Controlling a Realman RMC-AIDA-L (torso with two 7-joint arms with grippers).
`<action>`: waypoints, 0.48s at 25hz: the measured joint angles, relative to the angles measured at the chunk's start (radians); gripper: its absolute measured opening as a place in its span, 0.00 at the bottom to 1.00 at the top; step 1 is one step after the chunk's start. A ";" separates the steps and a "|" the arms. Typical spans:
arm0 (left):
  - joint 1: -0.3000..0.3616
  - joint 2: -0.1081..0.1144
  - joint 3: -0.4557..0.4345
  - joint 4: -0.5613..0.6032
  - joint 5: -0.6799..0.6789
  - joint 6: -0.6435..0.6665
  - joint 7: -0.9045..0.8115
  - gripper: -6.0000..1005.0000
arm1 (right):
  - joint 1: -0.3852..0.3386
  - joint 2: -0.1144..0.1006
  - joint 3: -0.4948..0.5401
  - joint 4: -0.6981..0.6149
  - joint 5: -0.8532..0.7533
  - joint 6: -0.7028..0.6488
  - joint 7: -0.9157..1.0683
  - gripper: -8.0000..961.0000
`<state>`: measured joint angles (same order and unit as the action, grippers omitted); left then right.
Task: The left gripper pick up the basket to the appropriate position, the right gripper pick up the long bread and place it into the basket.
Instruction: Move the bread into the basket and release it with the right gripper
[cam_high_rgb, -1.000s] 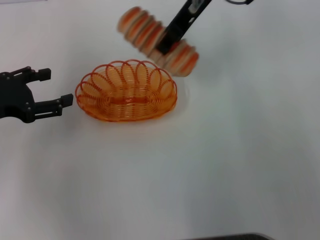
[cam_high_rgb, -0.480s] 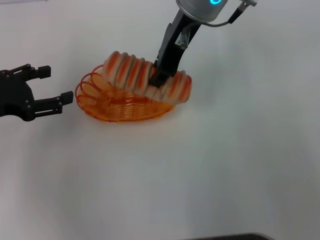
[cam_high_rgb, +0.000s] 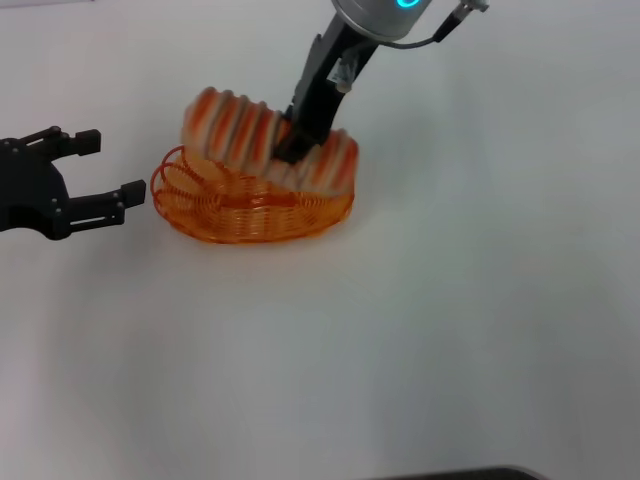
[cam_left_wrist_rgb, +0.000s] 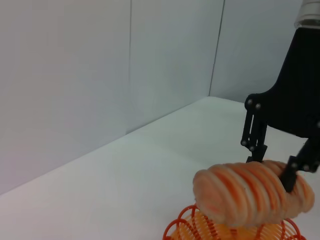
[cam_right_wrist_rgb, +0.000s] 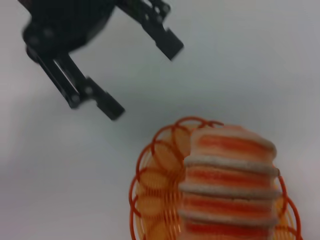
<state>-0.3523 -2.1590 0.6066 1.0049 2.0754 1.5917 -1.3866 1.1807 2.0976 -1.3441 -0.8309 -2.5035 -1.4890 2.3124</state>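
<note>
The basket (cam_high_rgb: 250, 205) is an oval of thin orange wire, its rim a ring of looped petals and its floor a tight coil, and it sits on a smooth white table (cam_high_rgb: 420, 330). Over it hangs the long bread (cam_high_rgb: 268, 140), a plump tan loaf ribbed with orange crosswise stripes, tilted so that the end toward the robot's left rides higher while the other end dips to the rim; whether it touches the wire cannot be told. The right gripper (cam_high_rgb: 290, 150), a black claw on a silver-grey arm with a blue light, reaches down from the far side and has its two fingers clamped across the loaf's middle. The left gripper (cam_high_rgb: 105, 175), matte black and angular, rests just beside the basket's left end with its two fingers spread wide apart and nothing between them, clear of the wire.
</note>
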 joint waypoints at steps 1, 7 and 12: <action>-0.001 0.000 0.000 -0.003 0.000 -0.003 0.000 0.86 | 0.000 0.000 0.000 0.000 0.013 0.004 -0.003 0.32; -0.005 0.001 0.001 -0.012 0.000 -0.006 0.001 0.86 | -0.003 0.000 -0.001 0.001 0.030 0.023 -0.012 0.42; -0.008 0.001 0.001 -0.018 0.000 -0.006 0.002 0.86 | -0.018 -0.002 0.001 -0.001 0.033 0.035 -0.014 0.74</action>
<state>-0.3605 -2.1579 0.6074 0.9870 2.0756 1.5860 -1.3850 1.1624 2.0958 -1.3429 -0.8322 -2.4709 -1.4537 2.2986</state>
